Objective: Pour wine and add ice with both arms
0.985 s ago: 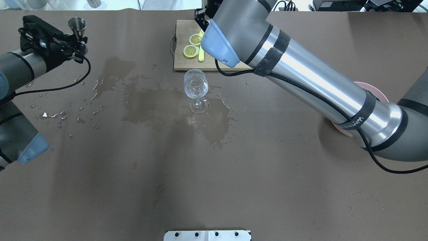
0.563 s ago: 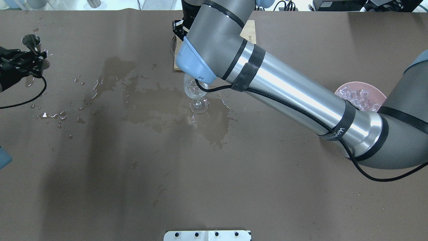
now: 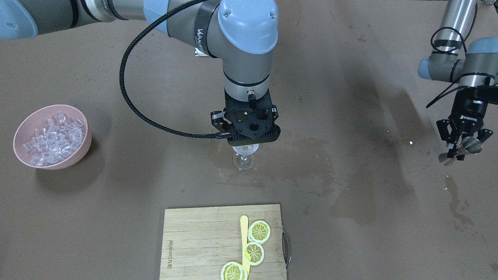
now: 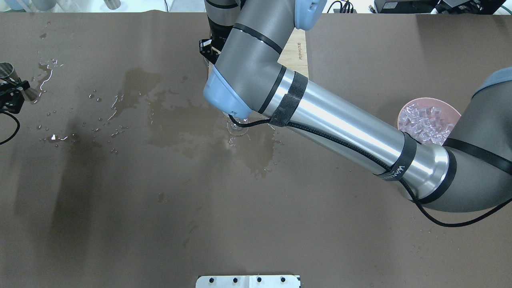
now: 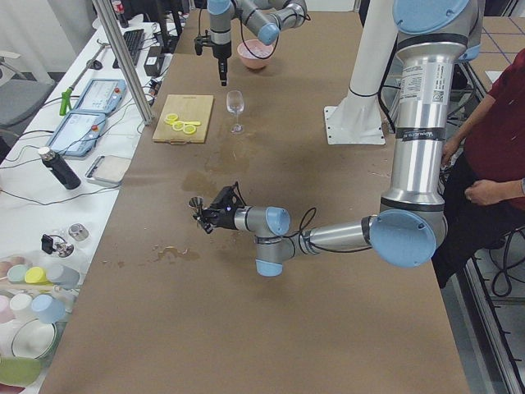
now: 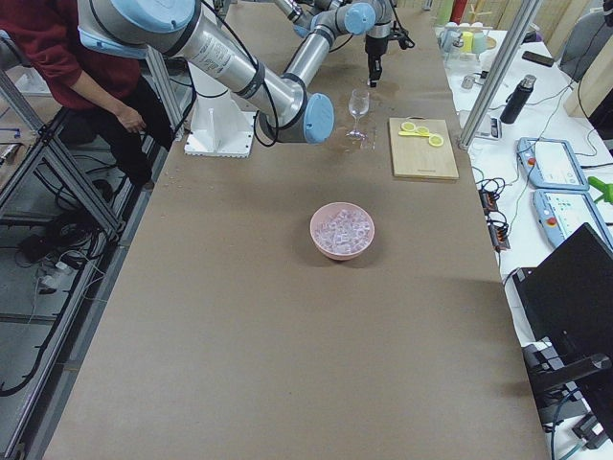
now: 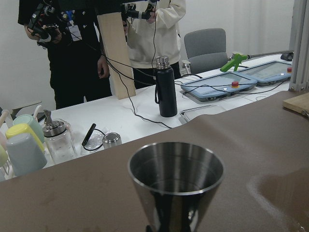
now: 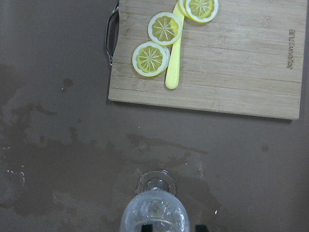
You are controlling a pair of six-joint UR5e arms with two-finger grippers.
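Note:
My left gripper [image 3: 463, 147] is shut on a steel jigger [image 3: 469, 146], upright at the table's far left [image 4: 10, 80]. In the left wrist view I cannot tell whether the jigger [image 7: 176, 176] holds any wine. My right gripper [image 3: 251, 136] hangs straight above the wine glass [image 3: 244, 158]. Only its two fingertip ends [image 8: 200, 227] show, a small gap apart above the glass [image 8: 155, 212]. What is between them is hidden. The ice [image 3: 52, 136] fills a pink bowl [image 3: 76, 155], well clear of both grippers.
A wooden cutting board [image 3: 202, 241] with lemon slices [image 3: 259, 231] and a yellow knife [image 3: 244, 233] lies just beyond the glass. Spilled clear liquid [image 4: 180, 124] wets the brown table cover around the glass and towards the left gripper. An operator [image 5: 492, 156] stands behind the robot.
My right arm swung left from over the cutting board to above the glass, uncovering the ice bowl. My left gripper drew back to the table's left edge with the jigger.

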